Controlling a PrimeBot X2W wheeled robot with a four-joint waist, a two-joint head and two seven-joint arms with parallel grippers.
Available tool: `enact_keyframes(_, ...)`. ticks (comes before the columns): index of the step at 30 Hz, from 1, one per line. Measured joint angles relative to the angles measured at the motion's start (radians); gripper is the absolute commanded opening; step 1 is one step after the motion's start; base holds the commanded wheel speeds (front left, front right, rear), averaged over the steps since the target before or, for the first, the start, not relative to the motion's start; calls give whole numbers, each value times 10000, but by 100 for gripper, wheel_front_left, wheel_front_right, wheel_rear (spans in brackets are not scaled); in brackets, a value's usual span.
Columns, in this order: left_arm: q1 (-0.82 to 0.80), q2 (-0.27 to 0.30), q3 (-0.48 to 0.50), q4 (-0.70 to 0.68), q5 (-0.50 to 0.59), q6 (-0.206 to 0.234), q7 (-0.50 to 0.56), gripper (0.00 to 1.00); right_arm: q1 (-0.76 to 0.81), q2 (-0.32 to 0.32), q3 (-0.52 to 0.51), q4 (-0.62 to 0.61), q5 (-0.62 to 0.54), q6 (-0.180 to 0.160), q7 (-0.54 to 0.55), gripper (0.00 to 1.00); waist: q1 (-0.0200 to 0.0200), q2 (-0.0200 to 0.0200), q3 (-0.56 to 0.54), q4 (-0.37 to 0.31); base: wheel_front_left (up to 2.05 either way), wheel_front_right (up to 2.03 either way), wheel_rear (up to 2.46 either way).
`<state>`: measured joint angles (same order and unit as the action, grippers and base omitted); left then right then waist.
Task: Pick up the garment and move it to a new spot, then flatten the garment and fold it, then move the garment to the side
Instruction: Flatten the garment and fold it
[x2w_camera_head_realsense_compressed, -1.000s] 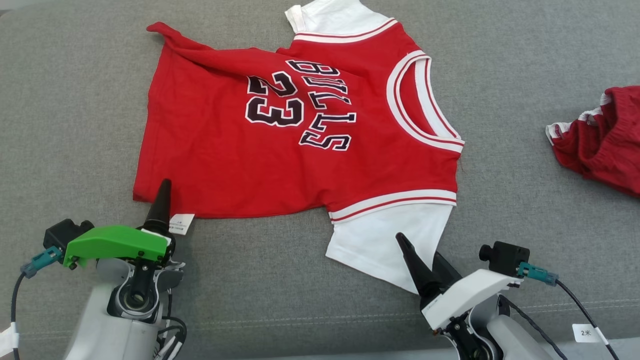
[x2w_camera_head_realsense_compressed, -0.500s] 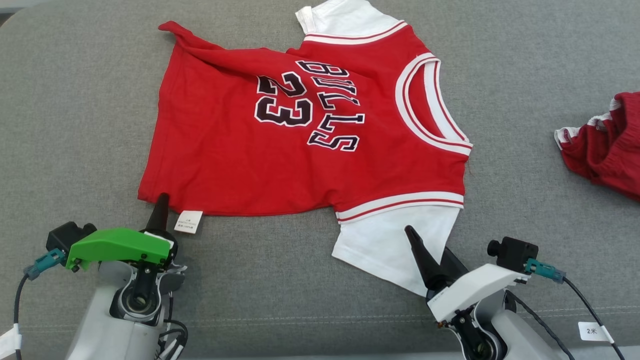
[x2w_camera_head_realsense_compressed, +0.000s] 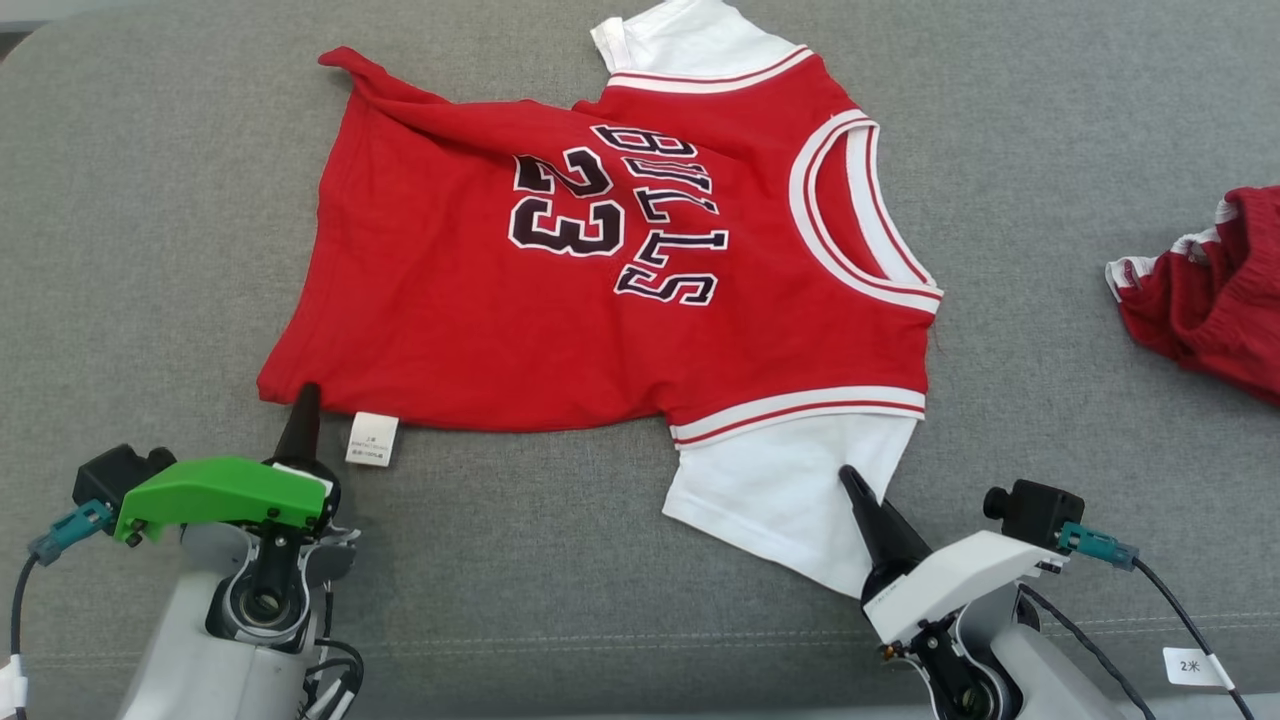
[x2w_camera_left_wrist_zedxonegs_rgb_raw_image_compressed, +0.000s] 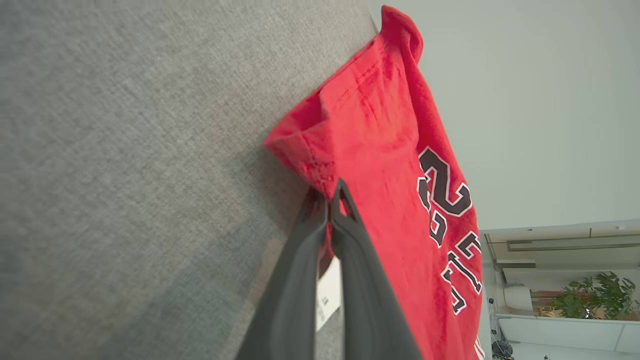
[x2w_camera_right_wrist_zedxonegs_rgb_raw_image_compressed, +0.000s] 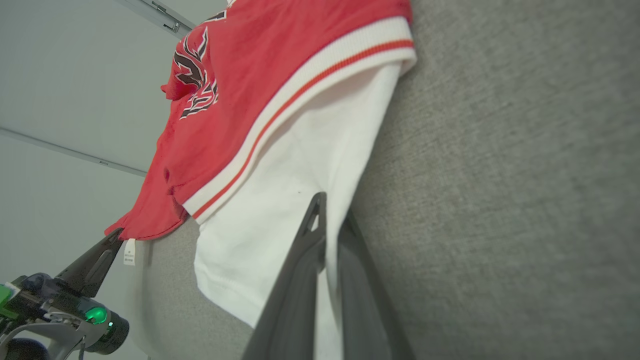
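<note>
Left hand (x2w_camera_head_realsense_compressed: 303, 398), fingers pressed together, pinches the near hem corner of the red jersey (x2w_camera_head_realsense_compressed: 450, 330), just beside its white label (x2w_camera_head_realsense_compressed: 372, 440). Right hand (x2w_camera_head_realsense_compressed: 852, 480) is likewise closed, clamping the near edge of the jersey's white sleeve (x2w_camera_head_realsense_compressed: 780, 490). The jersey lies spread, number 23 facing up, on a grey upholstered surface (x2w_camera_head_realsense_compressed: 150, 250). A crumpled red garment (x2w_camera_head_realsense_compressed: 1210, 300) sits well apart at the right edge.

Grey fabric surface (x2w_camera_head_realsense_compressed: 1050, 120), crumpled red cloth (x2w_camera_head_realsense_compressed: 1210, 290) far right
</note>
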<state>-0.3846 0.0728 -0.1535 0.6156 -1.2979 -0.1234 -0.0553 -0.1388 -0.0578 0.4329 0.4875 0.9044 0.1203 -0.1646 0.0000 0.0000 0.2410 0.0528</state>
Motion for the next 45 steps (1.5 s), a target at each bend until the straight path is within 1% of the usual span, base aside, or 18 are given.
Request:
enact_keyframes(4, 175, 71, 40, -77, -2, 0, -127, 0, 7, -56, -94, -136, 203, 6, 92, 0, 0, 0, -76, -12, 0, 0, 0)
enact_keyframes(7, 402, 128, 92, -86, -4, 0, -257, 0, 45, -224, -144, -332, 357, 12, 265, 0, 0, 0, -191, -28, 0, 0, 0)
enact_keyframes(11, 664, 219, 67, -121, -4, 0, -299, 0, 184, -497, -167, -784, 769, 13, 602, 0, 0, 0, -378, -46, 0, 0, 0)
enact_keyframes(15, 845, 295, 42, -176, -4, -4, -341, 0, 453, -610, -69, -1210, 1039, 23, 970, 0, 0, 0, -528, -56, 0, 0, 0)
enact_keyframes(17, 970, 337, 42, -236, -4, -6, -430, 0, 667, -646, -50, -1563, 1436, 25, 1197, 0, 0, 0, -635, -64, 0, 0, 0)
enact_keyframes(18, 1105, 374, 75, -351, -2, -6, -545, 0, 851, -669, -17, -1950, 1708, 25, 1383, 0, 0, 0, -744, -79, 0, 0, 0)
enact_keyframes(19, 1105, 374, 75, -351, -2, -6, -545, 0, 851, -669, -17, -1950, 1708, 25, 1383, 0, 0, 0, -744, -79, 0, 0, 0)
enact_keyframes(23, 1385, 391, 196, -568, -4, -6, -755, 0, 1132, -744, -102, -2851, 2328, 25, 1519, 0, 0, 0, -964, -154, 0, 0, 0)
enact_keyframes(28, 1869, 389, 188, -869, 4, -6, -968, 0, 1623, -1124, -360, -3754, 2867, 25, 1685, 0, 0, 0, -1212, -292, 0, 0, 0)
enact_keyframes(31, 2106, 385, 176, -1158, 46, -6, -1058, 0, 2127, -1407, -579, -4115, 3166, 25, 1802, 0, -1, 0, -1329, -343, 0, 0, 0)
enact_keyframes(38, 2652, 483, 234, -1802, 267, 19, -1423, 0, 3121, -1666, -729, -4752, 3639, 25, 2010, 0, 0, 0, -1429, -368, 0, 0, 0)
enact_keyframes(42, 3046, 458, 222, -2414, 280, 215, -1492, 0, 3655, -1833, -901, -5039, 3772, 25, 2008, 0, 0, 0, -1452, -340, 0, 0, 0)
enact_keyframes(45, 3380, 424, 169, -2863, 288, 326, -1496, 2, 3990, -1925, -982, -5315, 3822, 25, 2008, 0, 0, 0, -1414, -285, 0, 0, 0)
